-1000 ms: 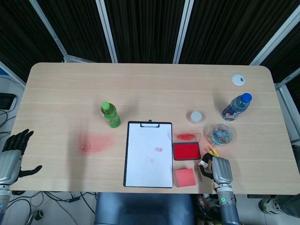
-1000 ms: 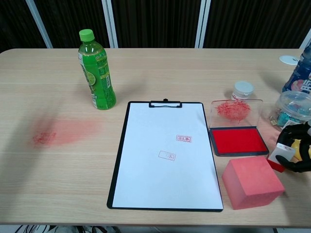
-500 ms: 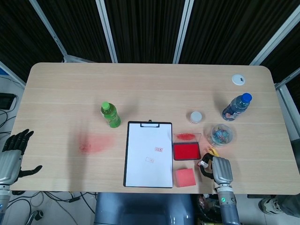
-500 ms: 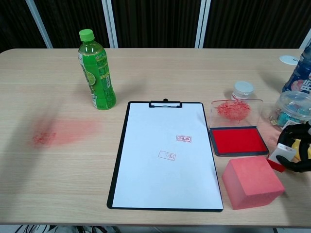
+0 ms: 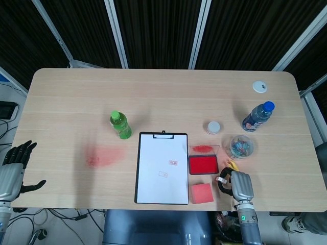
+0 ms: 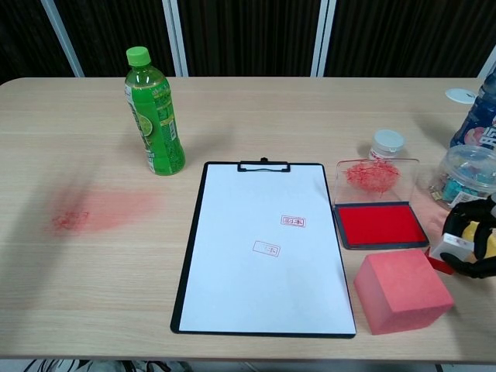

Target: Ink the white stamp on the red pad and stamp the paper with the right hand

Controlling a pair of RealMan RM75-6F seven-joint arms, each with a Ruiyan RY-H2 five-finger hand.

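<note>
Chest view: right hand [image 6: 474, 246] curled round white stamp [image 6: 452, 248], just right of red pad [image 6: 380, 225].
Stamp's beside pink block w/ fingers loosening on it, prob. letting it go; paper [image 6: 266, 246] w/ two marks sits left. Left hand [image 5: 14, 171] off-table, fingers spread, holding nothing.

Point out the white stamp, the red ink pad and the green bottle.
white stamp [image 6: 452, 246], chest view, its white body within the right hand's fingers
red ink pad [image 6: 380, 224], chest view, middle of the red surface
green bottle [image 6: 157, 124], chest view, on the label
</note>
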